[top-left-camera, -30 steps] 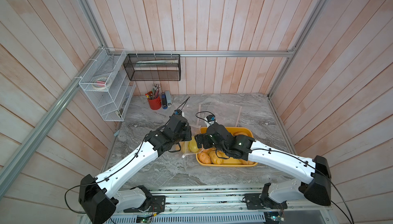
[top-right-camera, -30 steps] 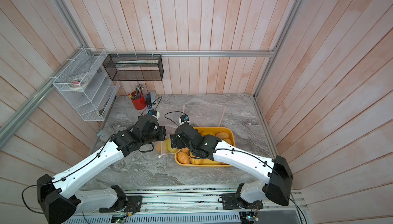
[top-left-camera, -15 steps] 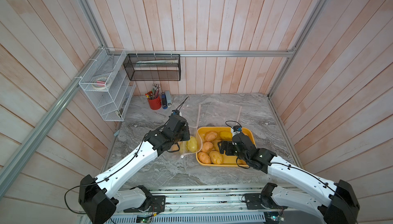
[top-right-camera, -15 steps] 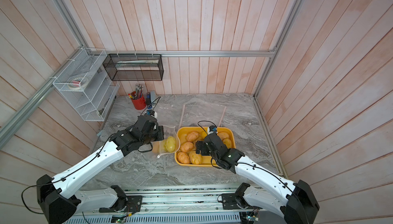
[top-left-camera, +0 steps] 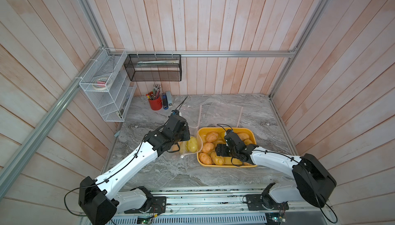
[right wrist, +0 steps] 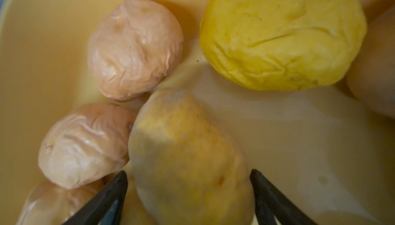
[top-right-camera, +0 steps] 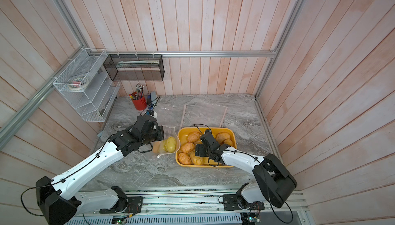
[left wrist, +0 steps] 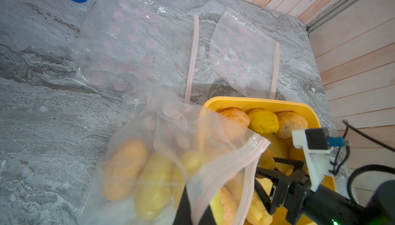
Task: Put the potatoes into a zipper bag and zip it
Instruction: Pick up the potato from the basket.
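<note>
Supporting surface: everything is being carried by the grey marbled worktop [top-left-camera: 162, 170].
Tray: most of the potatoes [right wrist: 282, 35] are being contained in the yellow tray [top-left-camera: 211, 128] near the worktop's middle.
Bag: the clear zipper bag [left wrist: 213, 155] is being held up with its mouth open just beside the tray; several potatoes are being contained in it.
Left side: the bag's pink zipper rim is being pinched between the closed jaws of the left pincer [left wrist: 192, 211].
Right side: the jaws of the right pincer [right wrist: 188, 171] are being held wide apart, astride a yellow-tan potato [right wrist: 188, 140] in the tray; whether it is being squeezed cannot be told.
</note>
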Robot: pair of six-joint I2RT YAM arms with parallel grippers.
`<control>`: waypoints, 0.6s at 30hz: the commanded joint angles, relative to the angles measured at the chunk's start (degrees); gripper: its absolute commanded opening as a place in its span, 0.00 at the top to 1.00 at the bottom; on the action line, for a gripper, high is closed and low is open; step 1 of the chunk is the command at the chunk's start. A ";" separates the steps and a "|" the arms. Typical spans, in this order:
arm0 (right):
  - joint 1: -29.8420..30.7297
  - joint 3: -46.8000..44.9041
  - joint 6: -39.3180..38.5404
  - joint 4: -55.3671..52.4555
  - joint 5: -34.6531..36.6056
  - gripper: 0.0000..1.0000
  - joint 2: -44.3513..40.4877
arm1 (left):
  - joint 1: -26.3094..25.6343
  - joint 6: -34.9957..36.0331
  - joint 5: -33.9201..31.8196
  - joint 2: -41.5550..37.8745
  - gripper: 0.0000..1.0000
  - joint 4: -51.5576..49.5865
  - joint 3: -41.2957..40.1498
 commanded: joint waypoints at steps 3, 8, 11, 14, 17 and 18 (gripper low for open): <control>-0.28 4.46 -2.40 -2.53 2.45 0.19 4.21 | 0.36 0.17 1.04 -0.79 1.00 0.67 -0.49; -0.28 5.16 -2.32 -3.41 3.00 0.38 3.49 | 0.36 0.34 1.48 -0.78 1.00 0.85 -0.36; -0.28 4.56 -2.01 -3.98 3.63 0.48 1.56 | 0.36 0.34 1.81 -0.96 1.00 0.99 -0.43; -0.20 3.59 -1.56 -4.41 4.06 0.56 -0.93 | 0.36 0.34 2.17 -1.07 1.00 1.02 -0.48; -0.28 2.88 -1.28 -5.20 3.68 0.62 -3.91 | 0.36 0.43 2.53 -1.34 1.00 1.44 -0.64; -0.28 2.79 -1.18 -5.56 3.47 0.64 -5.03 | 0.36 0.52 2.70 -1.39 1.00 1.58 -0.77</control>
